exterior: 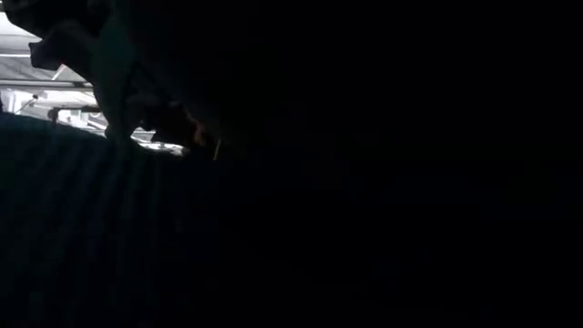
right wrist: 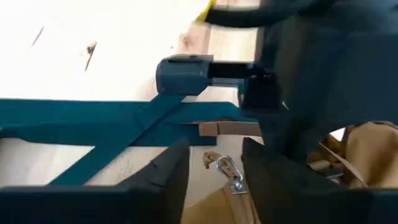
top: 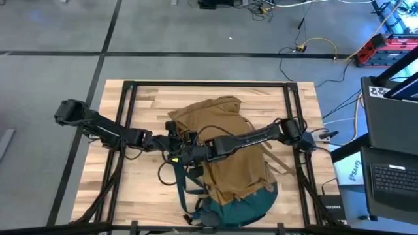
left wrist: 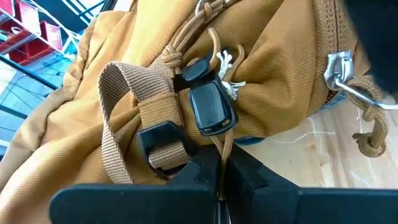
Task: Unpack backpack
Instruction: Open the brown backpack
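Lying on the wooden table (top: 137, 189), the backpack (top: 228, 150) apparently blocks the low view.

The setting was a robotics lab or workshop. A butcher-block wooden table (top: 144, 189) in a black metal frame (top: 128, 104) stood on a grey concrete floor (top: 52, 39) marked with dark tape lines. Loose cables (top: 313, 49) trailed across the floor. A laptop (top: 392, 179) and a red tool case (top: 385, 49) sat alongside.

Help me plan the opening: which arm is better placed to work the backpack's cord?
Left, probably. The left gripper is pinching a tan cord beside the backpack's buckle; the right gripper hovers open over teal straps.
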Robot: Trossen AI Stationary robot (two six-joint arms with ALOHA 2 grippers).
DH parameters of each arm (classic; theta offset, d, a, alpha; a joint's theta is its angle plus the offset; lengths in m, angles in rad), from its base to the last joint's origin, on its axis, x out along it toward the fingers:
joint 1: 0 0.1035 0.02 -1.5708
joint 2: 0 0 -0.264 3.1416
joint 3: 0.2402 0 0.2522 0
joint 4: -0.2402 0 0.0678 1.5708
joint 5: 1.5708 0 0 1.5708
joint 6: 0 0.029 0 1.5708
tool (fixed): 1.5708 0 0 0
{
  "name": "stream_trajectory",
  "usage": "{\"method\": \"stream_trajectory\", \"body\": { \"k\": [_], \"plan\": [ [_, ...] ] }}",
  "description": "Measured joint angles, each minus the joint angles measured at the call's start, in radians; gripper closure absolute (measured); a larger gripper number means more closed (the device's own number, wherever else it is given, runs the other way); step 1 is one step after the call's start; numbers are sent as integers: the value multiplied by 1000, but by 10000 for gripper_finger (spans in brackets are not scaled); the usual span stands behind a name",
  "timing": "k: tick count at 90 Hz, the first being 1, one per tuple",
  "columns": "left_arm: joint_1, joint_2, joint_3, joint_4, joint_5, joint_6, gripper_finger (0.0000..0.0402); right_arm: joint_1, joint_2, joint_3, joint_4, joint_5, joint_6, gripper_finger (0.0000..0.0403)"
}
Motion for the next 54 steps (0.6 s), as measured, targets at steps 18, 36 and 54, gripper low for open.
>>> {"method": "stream_trajectory", "body": {
  "k": [18,36,54],
  "plan": [
    [0,0,0,8,2,2,401,-1,19,-1,0,56,-53,245],
    [0,0,0,11,4,2,401,-5,23,-1,-14,78,-71,246],
    [0,-1,0,12,5,3,402,-7,25,-1,-32,80,-79,249]
  ]
}}
